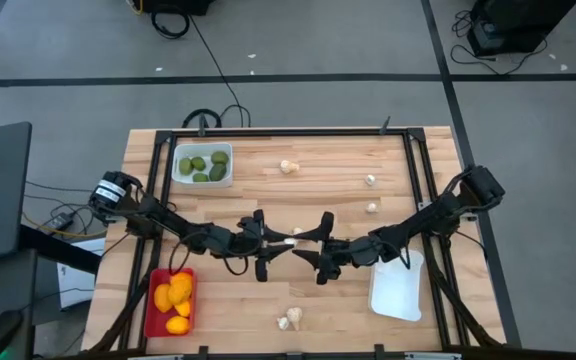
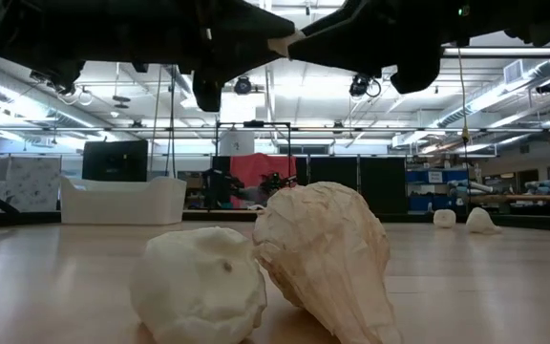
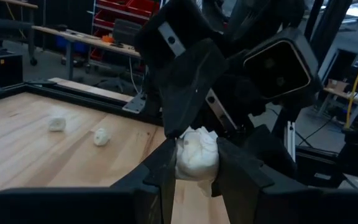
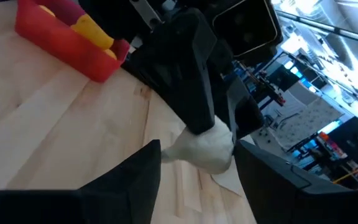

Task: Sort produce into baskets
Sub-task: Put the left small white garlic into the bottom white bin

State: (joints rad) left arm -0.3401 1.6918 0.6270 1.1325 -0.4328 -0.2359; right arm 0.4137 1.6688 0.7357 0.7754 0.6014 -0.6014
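Centrally, above mid-table: one whitish garlic piece (image 3: 196, 154) was pinched in the left gripper (image 1: 280, 241), while the right gripper (image 1: 308, 237), fingers spread to either side of it, met it head-on. Its white tray (image 1: 397, 287) lay nearer the right arm. Loose garlic (image 1: 289, 319) was scattered around; nothing blocked the way.

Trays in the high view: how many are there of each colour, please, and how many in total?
White: 2, the white tray at the back left and the white tray at the front right
Red: 1, the red tray at the front left
Total: 3
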